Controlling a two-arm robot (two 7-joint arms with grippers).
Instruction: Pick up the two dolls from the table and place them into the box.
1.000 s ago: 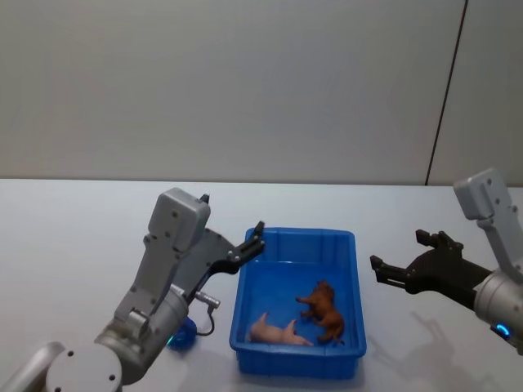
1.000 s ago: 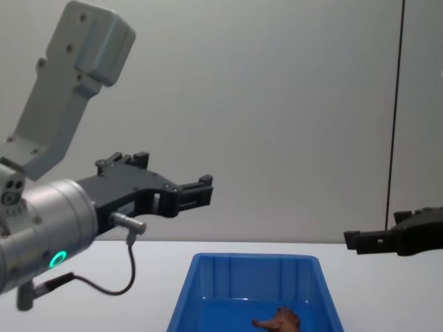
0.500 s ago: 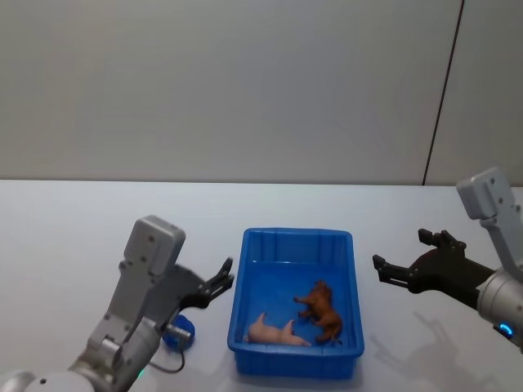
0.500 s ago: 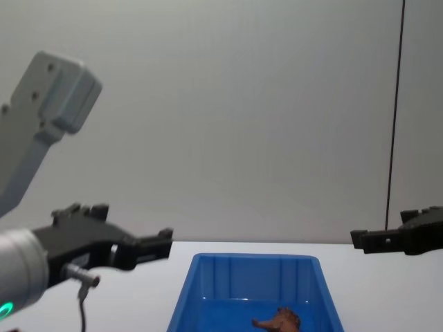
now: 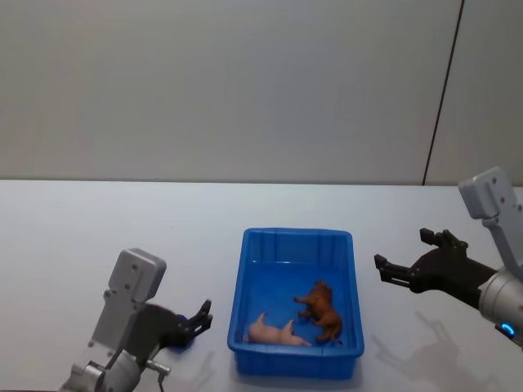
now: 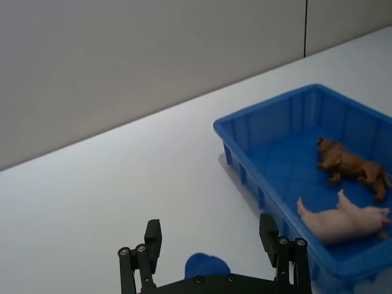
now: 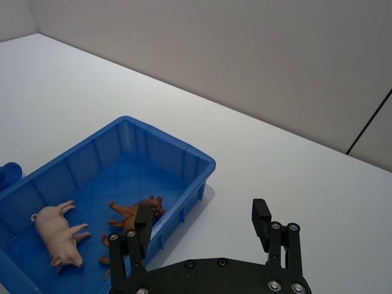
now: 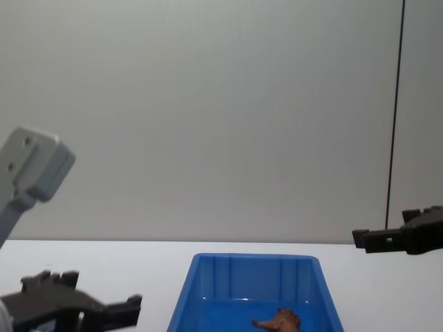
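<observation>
White table (image 5: 82,237). Box (image 5: 297,361) holds brown doll (image 5: 321,309) and pink pig (image 5: 276,330). Left gripper (image 6: 209,255) wide, above a blue object (image 6: 206,266), possibly another doll. Right gripper (image 5: 410,261) wide, empty.

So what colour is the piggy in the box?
Pale pink; the pig shows best in the right wrist view.
</observation>
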